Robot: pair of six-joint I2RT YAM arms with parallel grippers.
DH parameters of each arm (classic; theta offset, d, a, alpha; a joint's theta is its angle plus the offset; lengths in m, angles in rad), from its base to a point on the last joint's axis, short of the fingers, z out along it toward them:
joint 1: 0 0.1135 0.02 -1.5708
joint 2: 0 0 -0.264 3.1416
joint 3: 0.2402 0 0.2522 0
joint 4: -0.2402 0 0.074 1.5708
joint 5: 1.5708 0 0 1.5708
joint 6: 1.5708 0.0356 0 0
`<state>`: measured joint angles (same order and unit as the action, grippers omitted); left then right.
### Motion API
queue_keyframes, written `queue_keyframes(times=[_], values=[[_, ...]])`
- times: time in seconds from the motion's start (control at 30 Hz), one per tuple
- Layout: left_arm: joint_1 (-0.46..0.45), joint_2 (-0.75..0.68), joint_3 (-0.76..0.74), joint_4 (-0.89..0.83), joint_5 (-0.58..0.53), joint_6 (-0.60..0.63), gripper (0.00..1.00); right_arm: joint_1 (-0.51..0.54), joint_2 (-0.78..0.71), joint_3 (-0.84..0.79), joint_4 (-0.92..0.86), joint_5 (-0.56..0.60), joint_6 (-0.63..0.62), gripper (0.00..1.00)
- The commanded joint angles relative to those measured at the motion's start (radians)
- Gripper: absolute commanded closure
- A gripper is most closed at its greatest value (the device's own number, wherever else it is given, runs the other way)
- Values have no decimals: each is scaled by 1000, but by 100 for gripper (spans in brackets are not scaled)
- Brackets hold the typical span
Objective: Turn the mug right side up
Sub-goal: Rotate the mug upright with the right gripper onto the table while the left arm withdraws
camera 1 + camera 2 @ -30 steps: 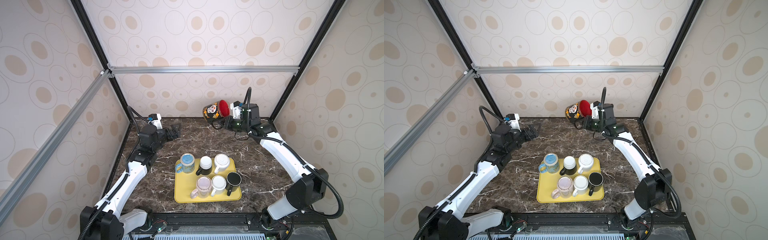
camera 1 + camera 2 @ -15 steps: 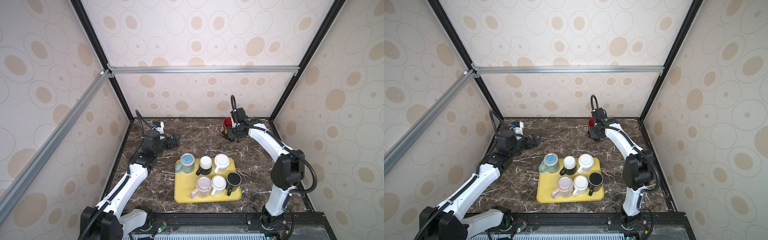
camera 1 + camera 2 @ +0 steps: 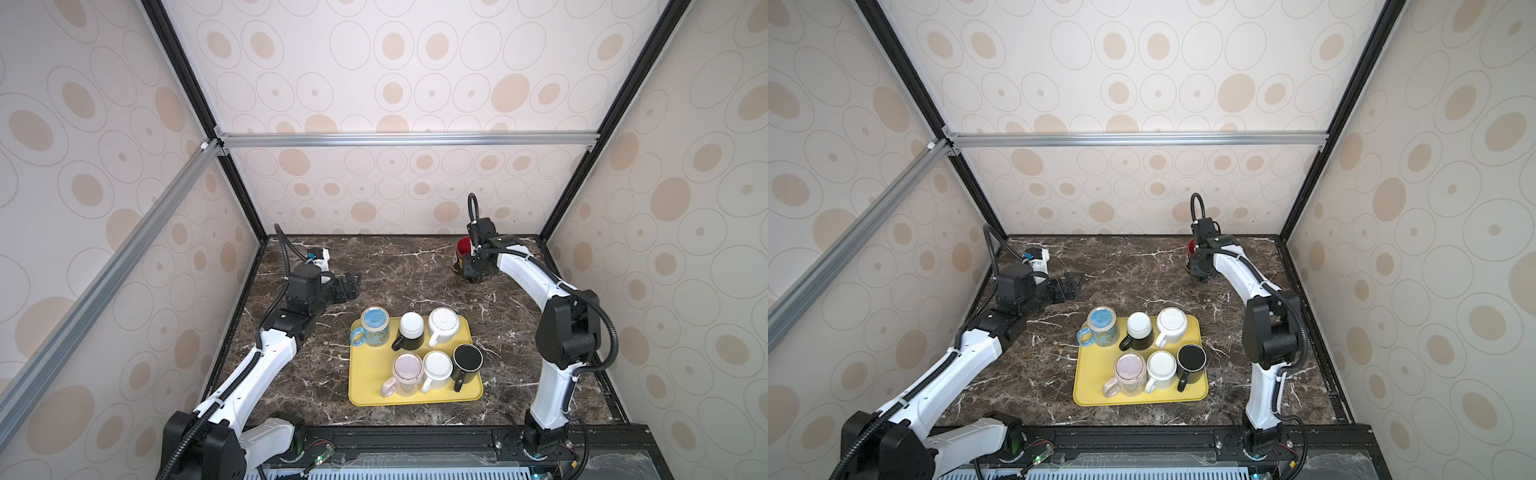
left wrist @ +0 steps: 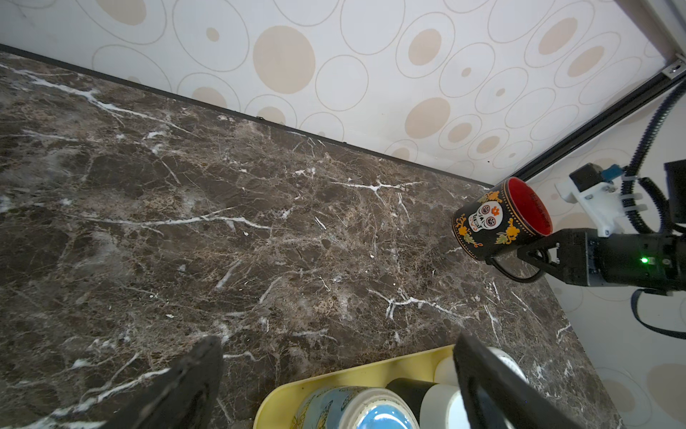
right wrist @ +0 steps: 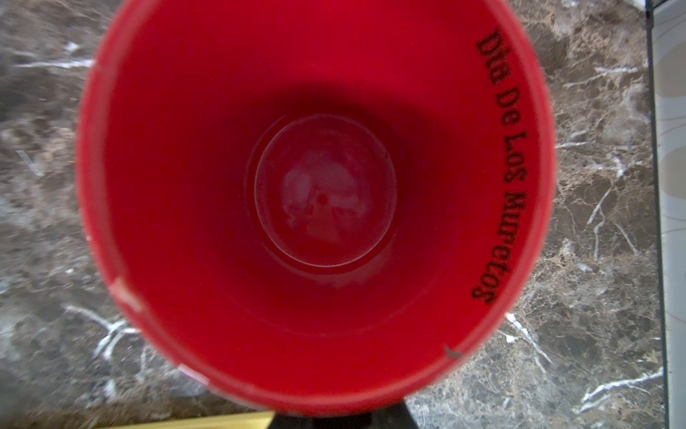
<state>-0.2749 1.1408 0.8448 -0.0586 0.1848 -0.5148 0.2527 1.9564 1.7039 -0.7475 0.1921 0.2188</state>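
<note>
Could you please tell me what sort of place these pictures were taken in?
Probably a lab robot test cell: a left arm and right arm mounted at a marble-look table, boxed in by a metal frame with patterned panels, plus a yellow tray of mugs.

Left arm (image 3: 270, 353) and right arm (image 3: 521, 268): white link shells (image 3: 232, 401), black joint housings (image 3: 567, 332), black ribbed cable conduit (image 3: 611, 332), white wrist camera mount (image 4: 597, 208); right end effector (image 4: 527, 254) black, with green light (image 4: 644, 260).

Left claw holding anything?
No, in the left wrist view the left claw stands wide open with nothing in it.
</note>
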Motion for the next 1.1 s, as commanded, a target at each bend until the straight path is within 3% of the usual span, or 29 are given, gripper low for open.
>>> queue_keyframes(times=[0.0,0.27,0.9,1.07], values=[[-2,8,-7,25,5,17,2,-15,-4,10,98,39,17,100],[-3,14,-25,37,8,6,2,-17,46,35,89,85,86,100],[-4,16,-40,39,1,20,1,-18,97,44,88,52,114,100],[-4,14,-51,46,7,22,0,-18,80,28,98,25,109,64]])
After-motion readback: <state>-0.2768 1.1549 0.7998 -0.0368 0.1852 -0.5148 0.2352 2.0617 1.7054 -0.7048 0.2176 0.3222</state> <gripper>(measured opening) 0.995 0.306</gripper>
